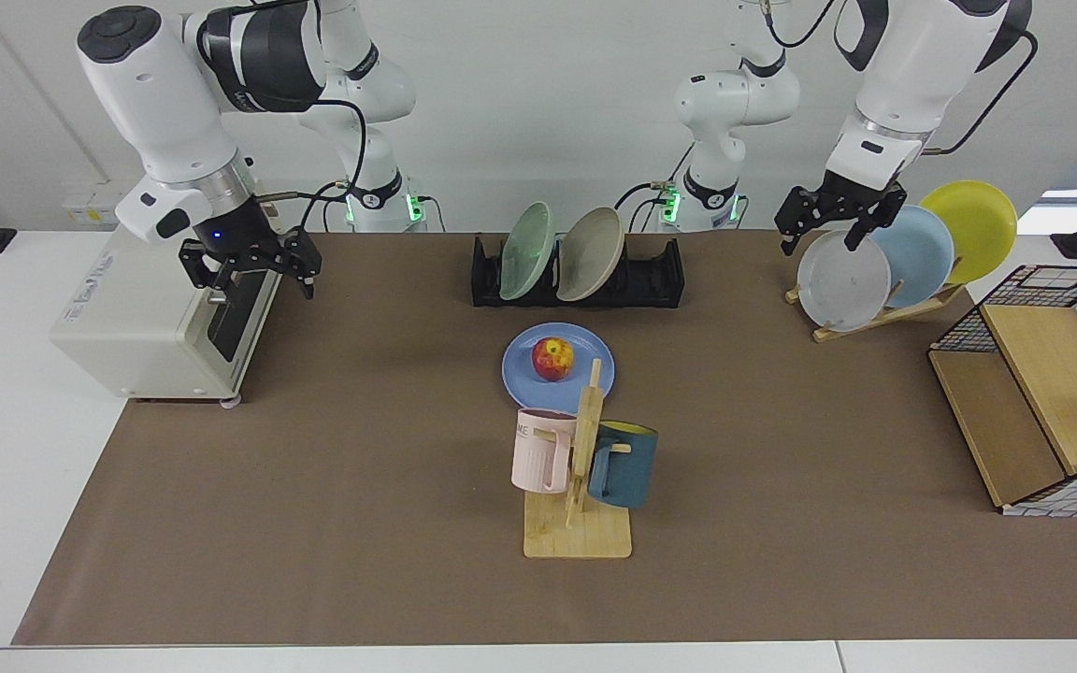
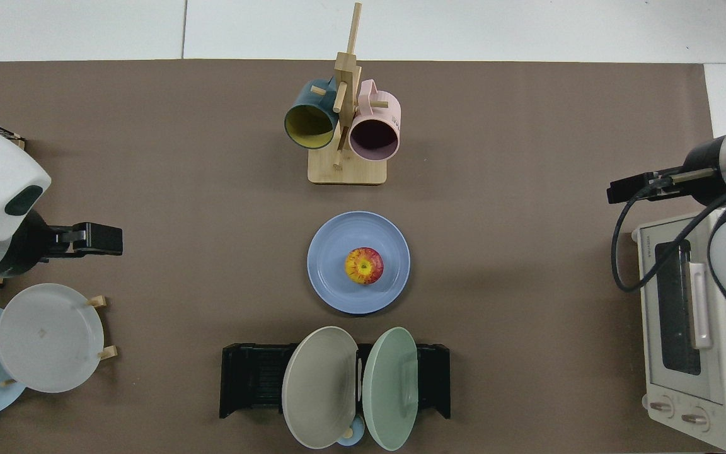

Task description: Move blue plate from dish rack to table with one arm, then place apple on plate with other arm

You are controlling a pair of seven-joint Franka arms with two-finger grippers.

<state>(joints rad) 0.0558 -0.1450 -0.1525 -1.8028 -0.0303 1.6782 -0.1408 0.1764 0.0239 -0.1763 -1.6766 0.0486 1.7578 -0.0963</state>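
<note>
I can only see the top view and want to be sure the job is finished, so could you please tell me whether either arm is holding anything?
Observer: No. The right gripper hangs empty by the toaster oven, jaws open.
Operator: Thank you. And the other one?
Observer: The left gripper is empty too, jaws open, at the top edge of the grey plate on the wooden stand.
Operator: Is anything on that stand cut off in my view?
Observer: Yes, a yellow plate stands at its back, behind the pale blue plate.
</note>
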